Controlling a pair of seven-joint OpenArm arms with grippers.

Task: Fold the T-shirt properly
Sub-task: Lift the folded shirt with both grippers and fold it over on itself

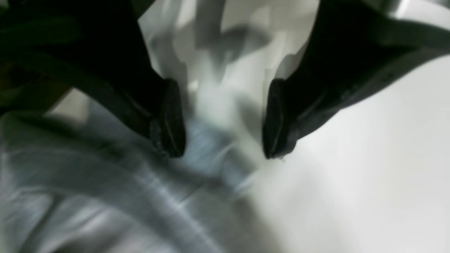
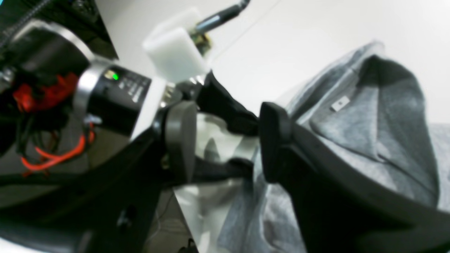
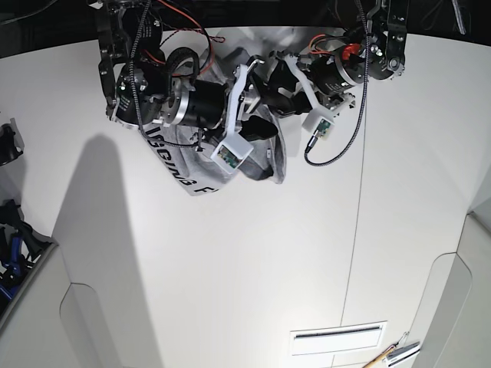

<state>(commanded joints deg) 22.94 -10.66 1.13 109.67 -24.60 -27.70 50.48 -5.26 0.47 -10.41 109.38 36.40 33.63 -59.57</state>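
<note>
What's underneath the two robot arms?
The grey T-shirt lies bunched on the white table beneath them. The arms cover most of it, so its upper part stays hidden.

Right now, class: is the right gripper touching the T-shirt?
Cannot tell. In the right wrist view the right gripper stands with its jaws apart and the T-shirt shows behind and between them, but blur hides whether either pad meets the cloth.

overhead base view, close wrist views
</note>
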